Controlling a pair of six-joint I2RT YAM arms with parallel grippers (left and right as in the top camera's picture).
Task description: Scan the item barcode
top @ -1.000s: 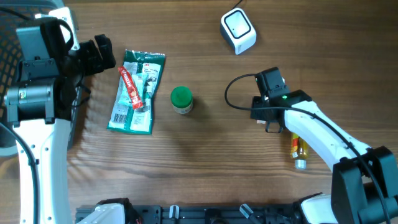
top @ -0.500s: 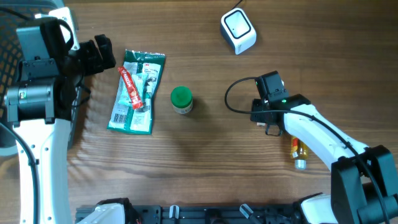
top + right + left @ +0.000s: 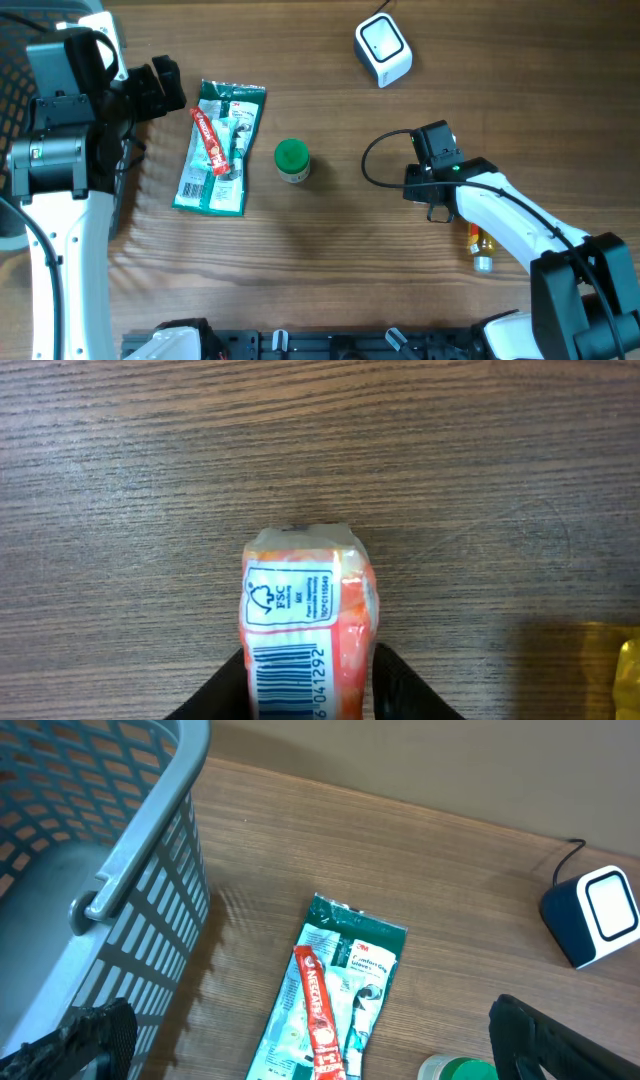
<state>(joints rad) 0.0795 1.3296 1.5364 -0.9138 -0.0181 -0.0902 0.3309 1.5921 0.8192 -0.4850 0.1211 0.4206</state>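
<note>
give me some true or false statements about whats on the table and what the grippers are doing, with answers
1. A red tube lies on top of the green packet. True.
2. The left gripper holds the green packet. False: it is open, with nothing between its fingers.
3. The orange packet sits between the fingers of the right gripper, its barcode facing the wrist camera. True.
4. The scanner lies inside the basket. False: it stands on the table.
5. The green-lidded jar rests on the green packet. False: it stands on the table beside the packet, apart from it.
</note>
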